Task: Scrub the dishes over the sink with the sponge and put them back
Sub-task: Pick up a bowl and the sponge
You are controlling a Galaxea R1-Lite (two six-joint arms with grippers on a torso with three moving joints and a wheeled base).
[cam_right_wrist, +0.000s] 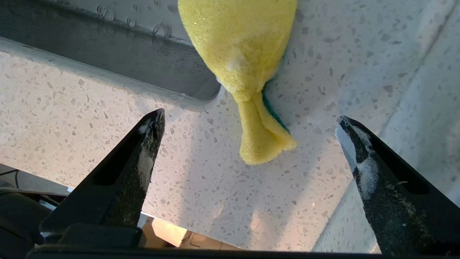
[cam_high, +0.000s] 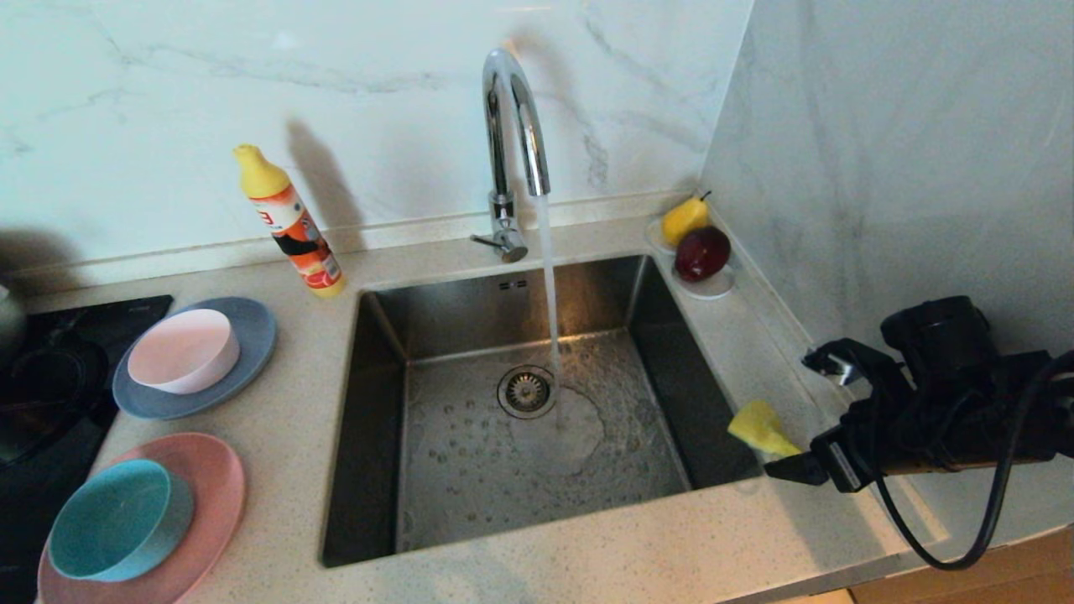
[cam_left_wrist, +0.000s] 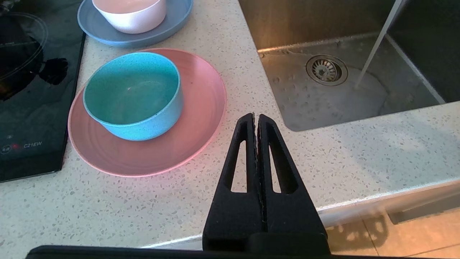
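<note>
Yellow sponge [cam_right_wrist: 244, 54] lies just ahead of wide-open right gripper [cam_right_wrist: 248, 124], long axis pointing back between fingers; left gripper [cam_left_wrist: 256, 118] shut, farther off.

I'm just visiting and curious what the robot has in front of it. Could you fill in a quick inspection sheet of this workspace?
Surface: speckled countertop around the sink; tap running.
Job's things: sponge at the sink's right edge; pale bowl on blue-grey plate; teal bowl on pink plate.
Clutter: detergent bottle; pear and dark red fruit on a saucer.
Grippers: right gripper open, beside the sponge; left gripper shut, parked over the counter.
Cables: black cable looping from right arm.
Surroundings: marble walls; cooktop at left.
</note>
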